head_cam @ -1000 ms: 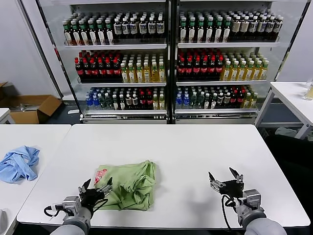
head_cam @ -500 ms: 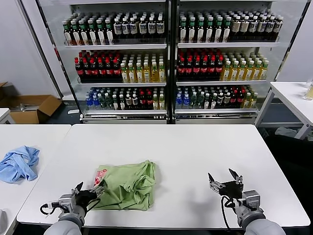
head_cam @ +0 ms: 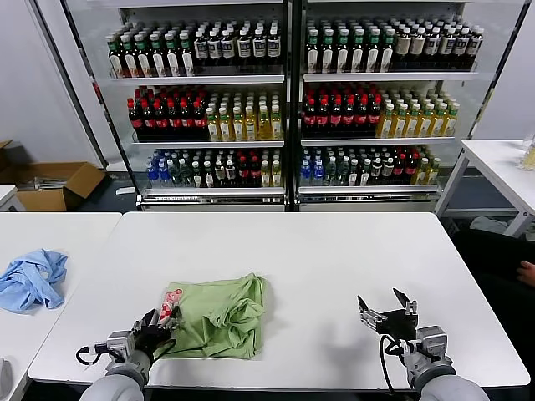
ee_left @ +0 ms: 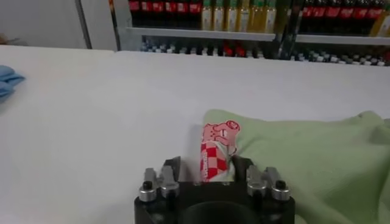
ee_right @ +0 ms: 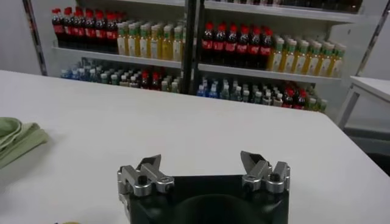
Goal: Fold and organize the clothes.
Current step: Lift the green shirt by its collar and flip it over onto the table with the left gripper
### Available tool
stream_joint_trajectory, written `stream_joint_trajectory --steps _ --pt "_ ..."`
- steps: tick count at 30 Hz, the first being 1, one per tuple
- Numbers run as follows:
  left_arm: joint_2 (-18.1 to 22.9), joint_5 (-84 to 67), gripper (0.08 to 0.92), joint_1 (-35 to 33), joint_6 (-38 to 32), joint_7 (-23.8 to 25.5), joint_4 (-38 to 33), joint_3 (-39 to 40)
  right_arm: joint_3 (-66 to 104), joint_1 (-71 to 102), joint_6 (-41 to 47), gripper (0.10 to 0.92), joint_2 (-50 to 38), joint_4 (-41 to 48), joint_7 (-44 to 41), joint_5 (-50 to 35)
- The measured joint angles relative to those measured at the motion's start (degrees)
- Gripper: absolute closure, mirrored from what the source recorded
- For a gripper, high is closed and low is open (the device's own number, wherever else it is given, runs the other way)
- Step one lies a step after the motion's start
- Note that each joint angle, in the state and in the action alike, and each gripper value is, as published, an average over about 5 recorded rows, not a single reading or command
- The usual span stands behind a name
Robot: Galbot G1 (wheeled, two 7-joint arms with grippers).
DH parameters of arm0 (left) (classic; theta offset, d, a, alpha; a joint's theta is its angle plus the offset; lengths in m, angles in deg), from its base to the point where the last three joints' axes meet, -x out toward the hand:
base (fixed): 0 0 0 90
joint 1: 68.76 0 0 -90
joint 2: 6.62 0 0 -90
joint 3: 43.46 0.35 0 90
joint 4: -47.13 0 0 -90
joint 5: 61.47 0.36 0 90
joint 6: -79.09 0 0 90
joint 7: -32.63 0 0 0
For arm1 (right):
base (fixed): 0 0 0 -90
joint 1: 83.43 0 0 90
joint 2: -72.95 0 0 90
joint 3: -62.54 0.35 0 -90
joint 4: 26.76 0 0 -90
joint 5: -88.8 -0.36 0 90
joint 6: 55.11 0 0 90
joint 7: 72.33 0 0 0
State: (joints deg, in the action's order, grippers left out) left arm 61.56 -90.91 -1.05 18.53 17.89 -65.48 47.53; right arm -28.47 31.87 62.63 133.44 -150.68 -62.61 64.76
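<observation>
Desk (head_cam: 334, 251): white, filling the near field; drinks shelving (head_cam: 288, 100) at 12 o'clock behind it.

Shirt (head_cam: 219, 316): light green, partly folded and rumpled, lying at about 8 o'clock from desk centre, near the front edge. Red-and-white print (head_cam: 171, 299) turned up at its 9 o'clock corner.

Blue cloth (head_cam: 33, 278): bunched on a side desk at 9 o'clock, well apart. Not part of the current fold.

Left gripper (head_cam: 155, 327): at the shirt's 8 o'clock corner. Wrist view shows the printed corner (ee_left: 214, 159) sitting between the fingers (ee_left: 172, 169), which stand open about the fabric; appears not yet pinched on it, though actual contact at the pads is masked by the gripper body.

Right gripper (head_cam: 388, 309): at 4 o'clock from desk centre, well apart from the shirt, spread wide and holding nothing. Idle.

Step in hand, as judged: taking hold of the printed corner to carry out a fold. Next move calls for pinching that corner, lifting it clear and drawing it toward 3 o'clock over the green body, keeping the layers beneath from dragging.

Not determinable: number of layers in the shirt, position of collar and sleeves, firmness of the pinch to come. A hand (head_cam: 527, 271) cut off at the 3 o'clock frame edge.
</observation>
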Motion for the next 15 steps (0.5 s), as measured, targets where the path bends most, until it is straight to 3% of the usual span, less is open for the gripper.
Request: stream_joint_trajectory --steps 15 --pt "0.7 -1.8 0.880 -1.0 -3.6 2.3 0.5 -0.1 0.3 -0.2 -0.4 0.202 -0.2 0.2 0.0 0.0"
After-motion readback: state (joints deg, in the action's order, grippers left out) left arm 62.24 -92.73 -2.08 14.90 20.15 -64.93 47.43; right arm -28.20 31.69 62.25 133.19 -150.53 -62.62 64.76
